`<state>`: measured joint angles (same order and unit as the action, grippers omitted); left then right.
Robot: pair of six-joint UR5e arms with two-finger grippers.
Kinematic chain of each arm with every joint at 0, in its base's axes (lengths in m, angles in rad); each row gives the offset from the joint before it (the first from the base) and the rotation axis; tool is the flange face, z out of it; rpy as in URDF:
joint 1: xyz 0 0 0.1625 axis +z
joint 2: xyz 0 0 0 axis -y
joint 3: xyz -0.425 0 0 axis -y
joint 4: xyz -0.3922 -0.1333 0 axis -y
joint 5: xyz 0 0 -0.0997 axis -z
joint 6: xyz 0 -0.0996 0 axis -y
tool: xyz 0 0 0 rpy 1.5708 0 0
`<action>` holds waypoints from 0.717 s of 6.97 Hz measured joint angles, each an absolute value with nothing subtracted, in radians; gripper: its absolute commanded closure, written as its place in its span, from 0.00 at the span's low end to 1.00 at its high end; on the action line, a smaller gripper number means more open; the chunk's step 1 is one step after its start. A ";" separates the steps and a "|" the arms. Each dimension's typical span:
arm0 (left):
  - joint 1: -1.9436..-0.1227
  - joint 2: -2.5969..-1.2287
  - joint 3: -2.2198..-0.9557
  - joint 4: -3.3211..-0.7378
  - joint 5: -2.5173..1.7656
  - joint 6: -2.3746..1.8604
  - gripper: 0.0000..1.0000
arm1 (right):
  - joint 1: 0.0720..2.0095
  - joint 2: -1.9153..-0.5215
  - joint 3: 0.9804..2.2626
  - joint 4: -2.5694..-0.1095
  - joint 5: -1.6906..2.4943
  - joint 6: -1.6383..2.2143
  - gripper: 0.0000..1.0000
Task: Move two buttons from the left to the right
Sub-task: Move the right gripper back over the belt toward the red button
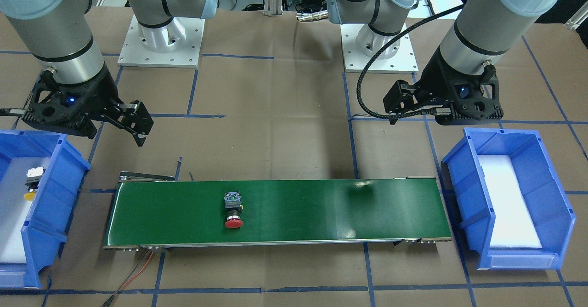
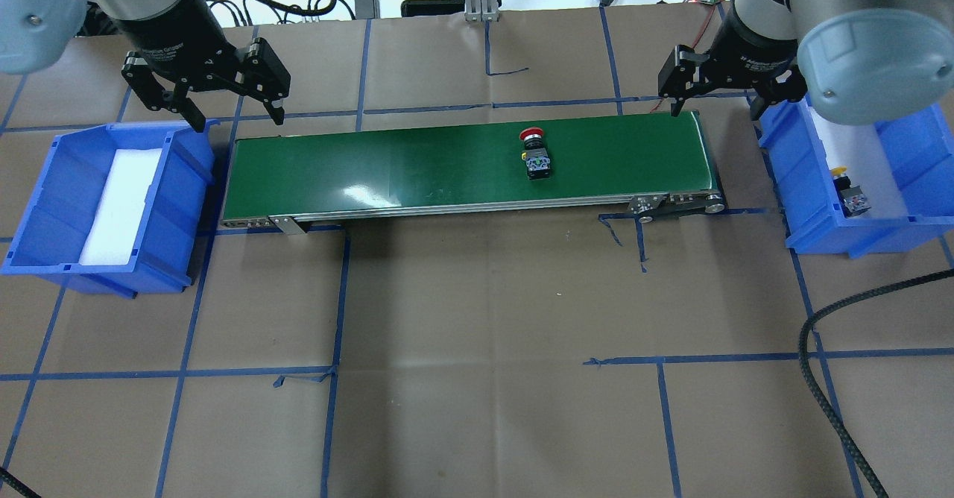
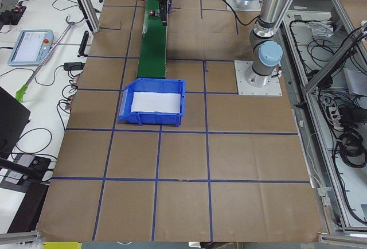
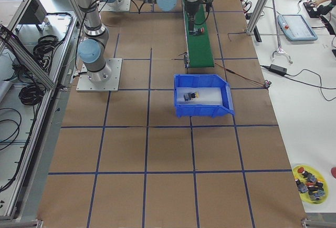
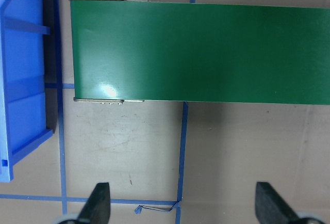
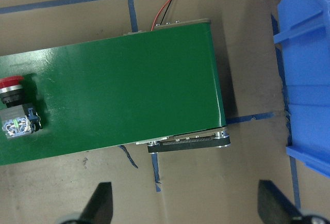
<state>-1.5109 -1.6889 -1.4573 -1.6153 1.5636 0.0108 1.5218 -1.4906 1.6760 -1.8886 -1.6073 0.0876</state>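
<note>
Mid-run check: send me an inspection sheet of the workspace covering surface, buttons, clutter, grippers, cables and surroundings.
Surface: brown paper-covered table with a blue tape grid; green conveyor belt between two blue bins.
Job's things: red button lying on its side on the belt, nearer the right arm's end; yellow button in the right bin; left bin shows only white foam.
Clutter: nothing seen.
Grippers: left gripper open by the belt's left end; right gripper open by its right end; neither holds anything.
Cables: black braided cable over the table's near right; red and black wires at the belt's right end.
Surroundings: teach pendant and yellow dish of small parts on side benches.
</note>
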 measured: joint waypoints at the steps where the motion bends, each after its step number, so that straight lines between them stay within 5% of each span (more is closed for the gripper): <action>1: -1.511 -1.689 -1.458 -1.615 1.563 0.011 0.01 | 1.523 -1.489 1.705 -1.940 -1.606 0.088 0.01; 5: -1.511 -1.689 -1.457 -1.614 1.565 0.011 0.01 | 1.525 -1.440 1.732 -1.993 -1.582 0.089 0.01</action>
<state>-1.5110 -1.6886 -1.4573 -1.6138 1.5646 0.0107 1.5247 -1.4398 1.7324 -1.9934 -1.5817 0.0894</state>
